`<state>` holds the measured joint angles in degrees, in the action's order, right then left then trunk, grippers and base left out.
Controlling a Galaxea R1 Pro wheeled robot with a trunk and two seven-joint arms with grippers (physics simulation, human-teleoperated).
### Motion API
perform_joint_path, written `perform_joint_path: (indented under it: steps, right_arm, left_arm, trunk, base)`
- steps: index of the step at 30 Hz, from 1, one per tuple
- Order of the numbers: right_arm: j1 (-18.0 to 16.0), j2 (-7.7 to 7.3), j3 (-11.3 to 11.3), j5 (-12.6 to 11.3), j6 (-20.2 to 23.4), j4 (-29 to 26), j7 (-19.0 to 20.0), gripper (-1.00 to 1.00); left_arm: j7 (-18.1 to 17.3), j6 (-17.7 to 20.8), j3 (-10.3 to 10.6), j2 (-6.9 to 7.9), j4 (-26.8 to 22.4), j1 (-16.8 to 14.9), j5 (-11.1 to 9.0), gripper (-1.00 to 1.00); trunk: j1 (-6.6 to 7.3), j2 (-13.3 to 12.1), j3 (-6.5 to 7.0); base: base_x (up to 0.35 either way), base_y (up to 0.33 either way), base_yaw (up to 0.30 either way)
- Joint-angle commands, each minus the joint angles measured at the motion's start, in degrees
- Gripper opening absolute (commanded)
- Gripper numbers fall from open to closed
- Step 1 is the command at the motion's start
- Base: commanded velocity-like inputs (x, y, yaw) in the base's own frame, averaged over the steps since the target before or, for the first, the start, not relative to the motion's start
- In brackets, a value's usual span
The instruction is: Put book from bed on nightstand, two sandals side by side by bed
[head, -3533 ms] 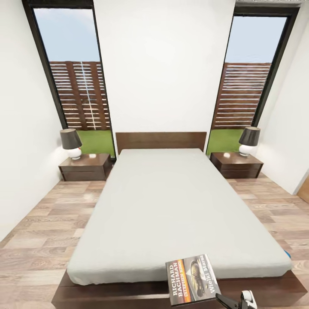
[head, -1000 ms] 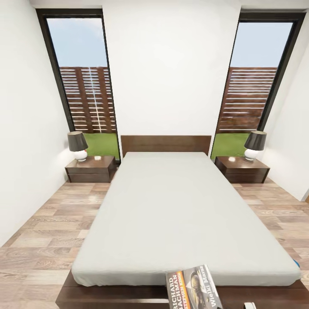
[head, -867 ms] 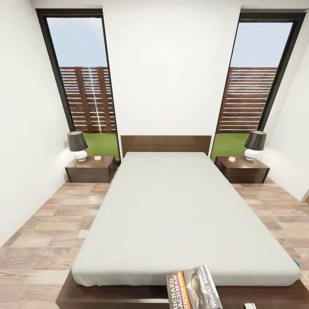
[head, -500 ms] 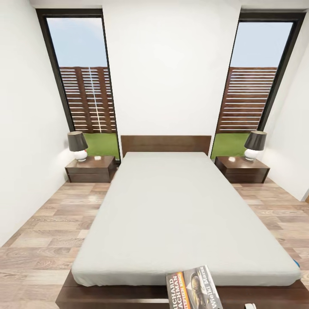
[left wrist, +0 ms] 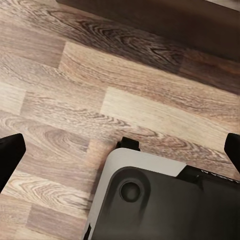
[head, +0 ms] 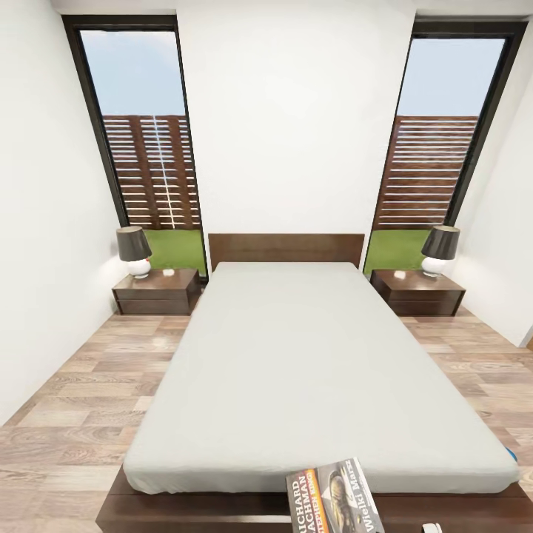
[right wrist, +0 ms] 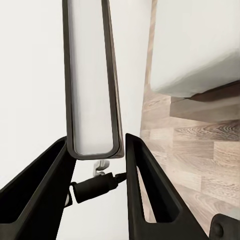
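Holding the book (right wrist: 92,80) by its spine edge, the right tool (right wrist: 95,145) has its two black fingers (right wrist: 145,180) closed in on the covers, one on each side. The book looks thick but light, so it should be easy to carry. It looks stiff, too, so it should not bend or flop when held by just one edge, but the shiny cover could slip. The hold is already at the spine, where it is stiffest. Its cover is dark with an orange band, white words that say RICHARD BACHMAN, and a small picture. From the side you see white pages between two dark covers. From the head view the book (head: 333,497) is up in front of the foot of the bed (head: 311,355), well away from both nightstands, one at the left (head: 155,290) and one at the right (head: 418,290). The left tool (left wrist: 121,150) is wide apart and holds nothing, over the wood floor (left wrist: 75,75).
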<state>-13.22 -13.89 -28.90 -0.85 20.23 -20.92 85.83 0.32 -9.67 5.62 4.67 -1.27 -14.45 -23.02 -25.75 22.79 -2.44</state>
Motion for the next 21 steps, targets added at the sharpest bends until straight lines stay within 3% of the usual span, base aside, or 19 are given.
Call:
perform_joint_path:
  steps: [1,21]
  right_arm:
    - [-0.1,0.01,-0.1,0.0,0.6,0.0,0.2,-1.00]
    - [0.0,0.01,-0.3,-0.2,-0.6,0.1,0.8,-1.00]
  left_arm:
    - [0.0,-0.2,0.5,0.00,0.0,0.0,-0.5,1.00]
    - [0.2,-0.2,0.5,-0.01,0.0,0.0,-0.4,1.00]
  trunk:
    - [-0.03,0.1,-0.13]
    - [-0.03,0.1,-0.13]
  base:
    - [0.000,0.000,0.000]
    - [0.000,0.000,0.000]
